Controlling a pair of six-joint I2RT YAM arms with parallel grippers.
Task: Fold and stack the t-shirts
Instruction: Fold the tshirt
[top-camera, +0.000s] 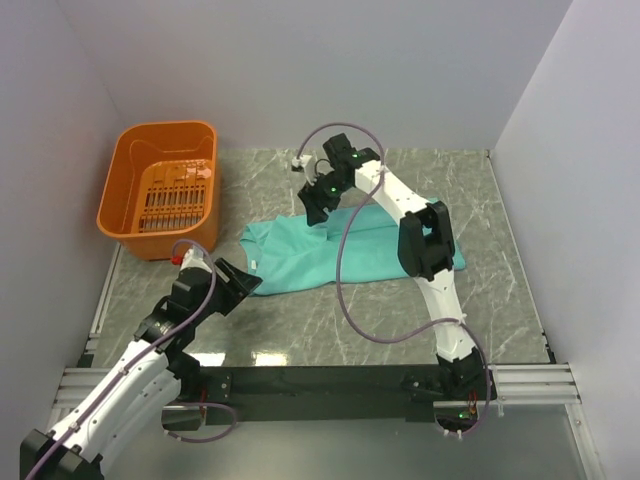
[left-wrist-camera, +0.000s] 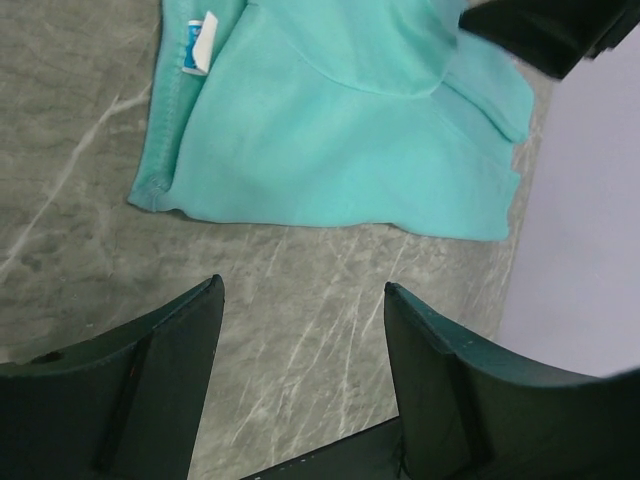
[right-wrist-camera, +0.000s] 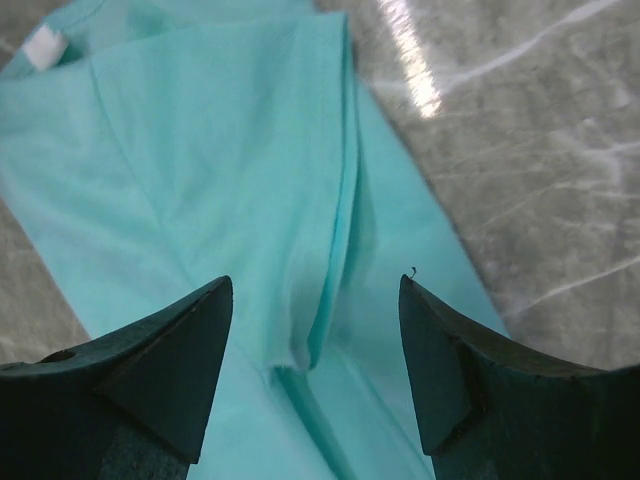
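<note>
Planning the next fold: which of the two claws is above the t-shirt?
The right claw, open above the teal t-shirt; the left claw, also open, is over bare table beside the shirt.

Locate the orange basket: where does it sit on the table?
In the top view, the orange basket sits at the far left of the table by the wall, just left of the teal t-shirt and beyond the left gripper.
</note>
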